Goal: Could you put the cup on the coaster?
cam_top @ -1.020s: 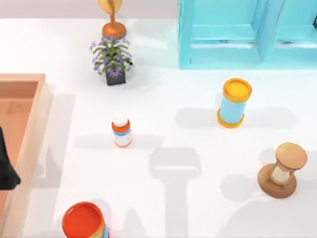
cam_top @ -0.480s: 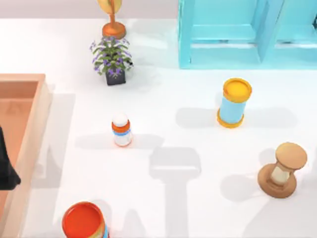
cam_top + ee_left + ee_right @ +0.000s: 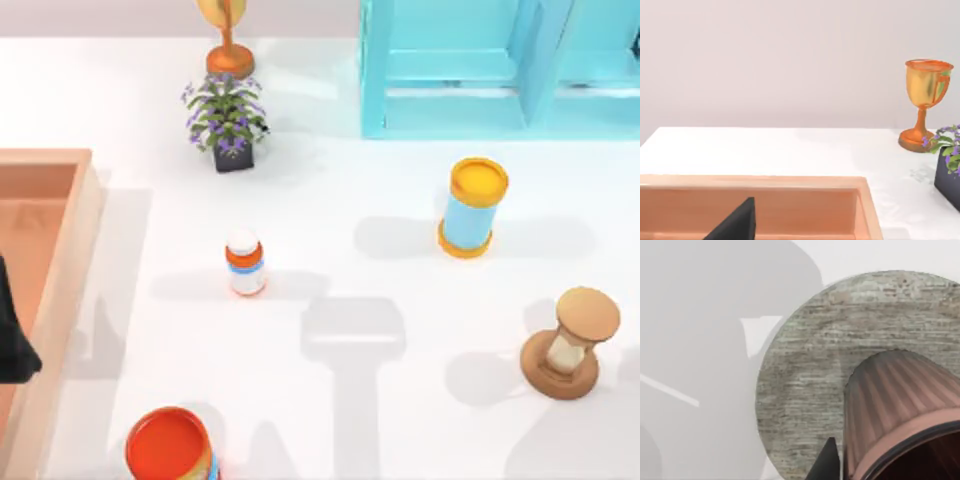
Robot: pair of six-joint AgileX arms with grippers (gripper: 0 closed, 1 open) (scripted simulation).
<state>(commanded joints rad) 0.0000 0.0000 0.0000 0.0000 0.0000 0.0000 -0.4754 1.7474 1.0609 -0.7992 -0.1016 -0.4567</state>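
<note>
Nothing on the table [image 3: 330, 200] has shifted across the top views, and the left gripper [image 3: 12, 345] stays parked at the left edge over the wooden tray [image 3: 60, 260]; whether its jaws are spread or closed cannot be told. At the far side of the table stands the light-blue shelf unit [image 3: 450, 70], the largest item after the table itself. The tray lies along the left edge. A light-blue cylinder with a yellow top [image 3: 472, 210] stands upright right of centre, well apart from the canister with an orange-red top [image 3: 168, 445] at the near edge. The wooden hourglass [image 3: 570, 345] stands near the right edge, the potted plant [image 3: 226, 125] at far left of centre, and the golden trophy [image 3: 225, 40] just behind it. A small white bottle with an orange band [image 3: 245, 263] stands near the centre. In the right wrist view, the round stone-patterned coaster [image 3: 805, 380] lies flat on the white surface, and the cup [image 3: 900, 405] (dark brown, ribbed sides) sits over the coaster's face; contact between the two cannot be confirmed. The right gripper [image 3: 829, 460] shows as a dark tip just beside the cup wall; whether its jaws pinch the cup cannot be told.
</note>
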